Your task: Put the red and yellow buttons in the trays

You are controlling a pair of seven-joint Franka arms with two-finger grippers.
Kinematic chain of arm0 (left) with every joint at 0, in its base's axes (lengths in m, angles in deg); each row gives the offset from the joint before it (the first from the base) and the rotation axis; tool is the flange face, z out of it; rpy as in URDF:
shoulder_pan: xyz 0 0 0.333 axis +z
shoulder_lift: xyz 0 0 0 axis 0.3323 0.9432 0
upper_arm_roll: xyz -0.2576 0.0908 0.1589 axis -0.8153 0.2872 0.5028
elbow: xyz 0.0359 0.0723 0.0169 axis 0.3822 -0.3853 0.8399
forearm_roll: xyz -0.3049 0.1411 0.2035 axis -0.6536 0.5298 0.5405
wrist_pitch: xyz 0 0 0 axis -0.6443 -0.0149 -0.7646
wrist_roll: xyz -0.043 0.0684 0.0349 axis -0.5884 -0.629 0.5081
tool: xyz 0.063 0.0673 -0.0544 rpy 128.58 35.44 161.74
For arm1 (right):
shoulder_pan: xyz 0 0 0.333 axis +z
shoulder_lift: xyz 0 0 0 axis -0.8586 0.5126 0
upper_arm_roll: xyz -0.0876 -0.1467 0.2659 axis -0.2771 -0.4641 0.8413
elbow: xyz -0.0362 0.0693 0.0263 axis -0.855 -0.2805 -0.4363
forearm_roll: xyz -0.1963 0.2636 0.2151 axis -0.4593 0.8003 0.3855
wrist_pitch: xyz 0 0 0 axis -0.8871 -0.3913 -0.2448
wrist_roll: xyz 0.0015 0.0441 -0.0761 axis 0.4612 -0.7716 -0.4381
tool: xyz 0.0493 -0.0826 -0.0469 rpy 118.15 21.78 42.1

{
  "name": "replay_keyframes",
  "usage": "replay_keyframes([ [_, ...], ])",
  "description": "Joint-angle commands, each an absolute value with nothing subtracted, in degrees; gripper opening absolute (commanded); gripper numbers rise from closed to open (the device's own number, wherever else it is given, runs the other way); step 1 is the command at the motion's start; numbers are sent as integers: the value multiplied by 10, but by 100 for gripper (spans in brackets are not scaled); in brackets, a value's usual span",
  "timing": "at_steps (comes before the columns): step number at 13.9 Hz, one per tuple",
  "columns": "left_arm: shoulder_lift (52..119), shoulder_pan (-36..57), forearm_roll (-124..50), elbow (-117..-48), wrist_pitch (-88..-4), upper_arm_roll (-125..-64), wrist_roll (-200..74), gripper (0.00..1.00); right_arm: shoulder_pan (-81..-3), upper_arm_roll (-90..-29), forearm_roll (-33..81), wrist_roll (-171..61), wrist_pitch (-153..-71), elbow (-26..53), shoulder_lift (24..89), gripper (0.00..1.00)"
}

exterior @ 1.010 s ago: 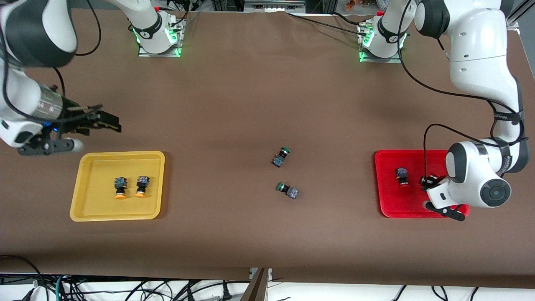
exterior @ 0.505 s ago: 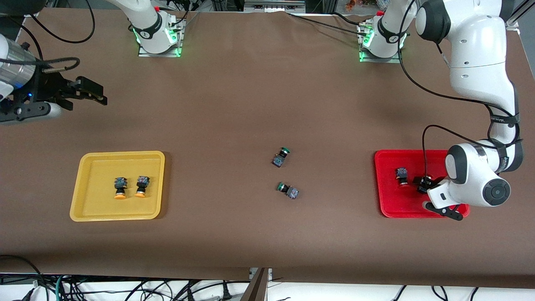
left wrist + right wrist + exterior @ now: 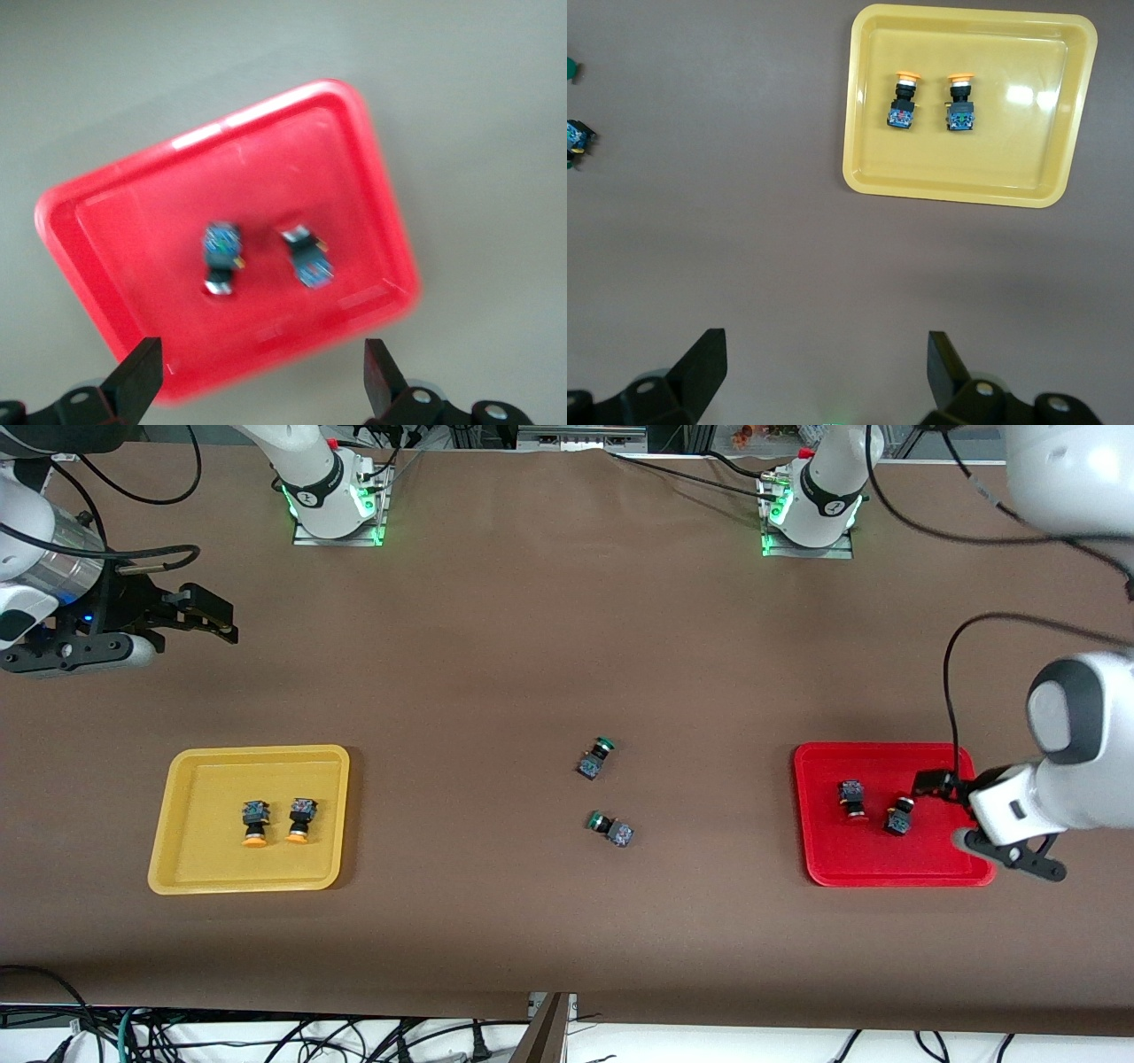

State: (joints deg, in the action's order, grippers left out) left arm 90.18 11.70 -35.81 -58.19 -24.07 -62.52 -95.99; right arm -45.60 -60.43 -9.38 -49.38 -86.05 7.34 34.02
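Left gripper (image 3: 932, 784) is held over the red tray (image 3: 886, 868), at the edge toward the left arm's end of the table; fingers (image 3: 137, 381) are spread wide, nothing gripped or touched. Both red-capped buttons are seen lying in the red tray: one (image 3: 852, 797) toward the table's middle, the other (image 3: 899, 817) just beside it, apart from the gripper.

Right gripper (image 3: 208, 615) is held over bare table, well apart from the yellow tray (image 3: 168, 850); fingers (image 3: 700, 367) are wide open, empty. Two orange-yellow buttons (image 3: 254, 822) (image 3: 300, 818) are lying side by side in the yellow tray.

Two green-capped switches (image 3: 595, 758) (image 3: 611, 829) are left on the table between the trays.
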Motion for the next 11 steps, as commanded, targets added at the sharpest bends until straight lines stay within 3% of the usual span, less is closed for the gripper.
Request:
replay_keyframes([
  [1, 823, 77, -308, -604, -188, -630, -907, 100, -463, -589, -113, -483, -871, 97, 311, 100],
  [4, 783, 61, -279, -567, -111, -623, -872, 100, -461, -586, -113, -484, -872, 92, 315, 100],
  [6, 752, 38, -212, -572, -119, -628, -868, 100, -460, -586, -114, -485, -871, 71, 324, 99],
  [9, 706, 136, -204, -618, -140, -743, -760, 100, -460, -585, -114, -491, -870, 67, 328, 100],
  [11, 665, 155, -203, -676, -175, -770, -684, 100, -460, -583, -113, -495, -856, 65, 327, 100],
])
